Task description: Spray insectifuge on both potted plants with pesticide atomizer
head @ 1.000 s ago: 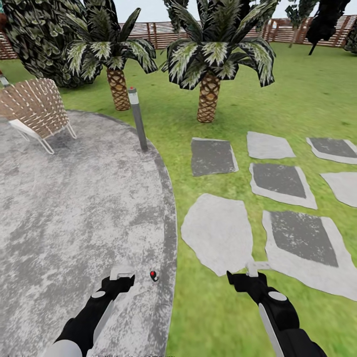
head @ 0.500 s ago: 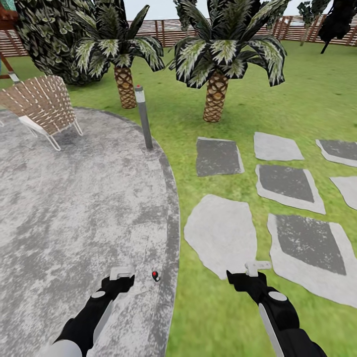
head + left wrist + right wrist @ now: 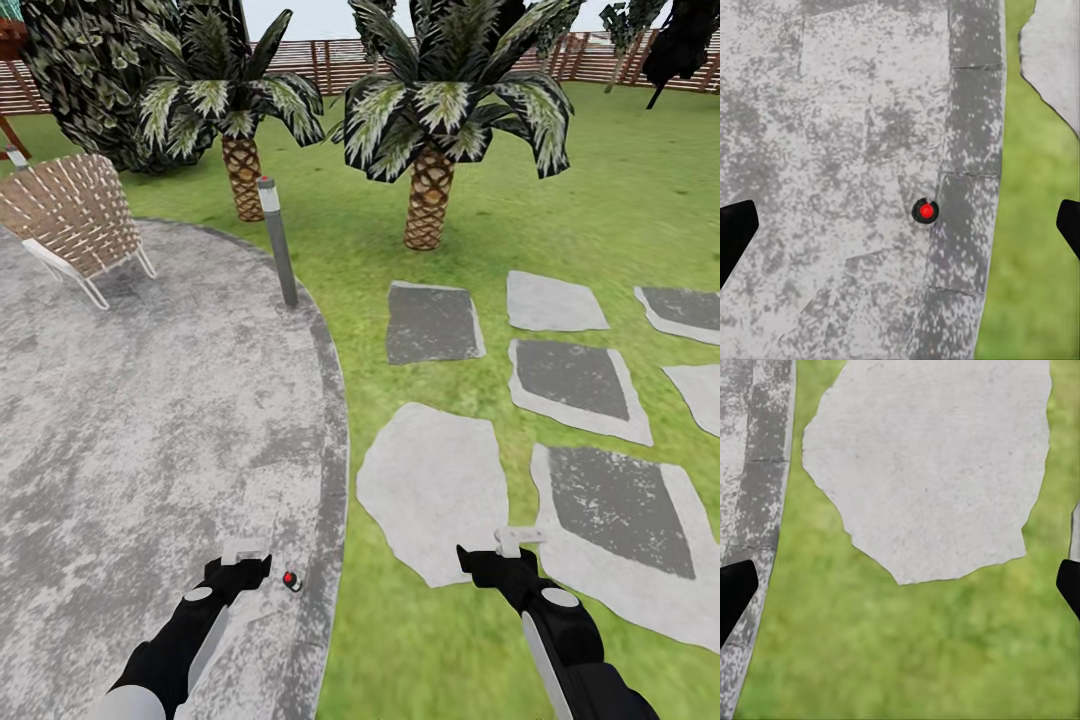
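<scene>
Since half a second ago your view has swung slightly: the two striped-leaf palms (image 3: 430, 120), the short grey bollard light (image 3: 277, 240) and the woven wicker chair (image 3: 72, 215) have all slid left in the head view, which is camera motion. Your left gripper (image 3: 245, 553) hangs over the mottled grey paved patio (image 3: 150, 400), beside a small red-and-black disc (image 3: 291, 579) near the kerb. Your right gripper (image 3: 512, 543) hangs over the green lawn (image 3: 420, 640), near a pale stepping stone (image 3: 432, 490). Both sets of fingers are spread wide and empty. The brown slatted fence (image 3: 330, 60) closes the garden behind.

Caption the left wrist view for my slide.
Open left gripper above mottled grey paved patio, small red-and-black disc near its curb beside green lawn.
</scene>
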### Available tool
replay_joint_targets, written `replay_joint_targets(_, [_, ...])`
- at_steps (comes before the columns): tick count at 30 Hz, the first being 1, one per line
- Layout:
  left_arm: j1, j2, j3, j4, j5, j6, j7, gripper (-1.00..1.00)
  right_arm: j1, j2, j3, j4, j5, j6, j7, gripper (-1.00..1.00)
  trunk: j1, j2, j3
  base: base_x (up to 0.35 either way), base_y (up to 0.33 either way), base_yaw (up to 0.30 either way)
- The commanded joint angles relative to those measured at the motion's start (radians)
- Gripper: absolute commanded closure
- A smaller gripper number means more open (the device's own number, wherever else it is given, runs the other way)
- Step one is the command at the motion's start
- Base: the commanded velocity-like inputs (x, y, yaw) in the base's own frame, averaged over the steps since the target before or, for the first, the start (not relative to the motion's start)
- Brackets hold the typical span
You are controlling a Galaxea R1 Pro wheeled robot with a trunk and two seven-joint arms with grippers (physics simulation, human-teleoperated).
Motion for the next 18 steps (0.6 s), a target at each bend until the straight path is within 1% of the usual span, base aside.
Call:
replay_joint_targets(1, [0.000,0.000,0.001,-0.002,0.000,0.006,0.000,-1.00,-0.001,0.000,0.000,-0.001,0.001,0.005,0.001,-1.00,0.000,0.000,-0.001,0.015,-0.013,-0.035])
replay_joint_targets(8, [0.000,0.000,0.003,-0.002,0.001,0.006,0.001,-1.00,-0.001,0.001,0.000,-0.001,0.001,0.005,0.001,-1.00,0.000,0.000,-0.006,0.003,-0.003,-0.144])
replay_joint_targets(18, [0.000,0.000,0.006,-0.002,0.003,0.006,0.001,-1.00,-0.001,0.001,0.002,-0.001,0.001,0.004,0.002,-1.00,0.000,0.000,-0.007,0.000,0.000,-0.011])
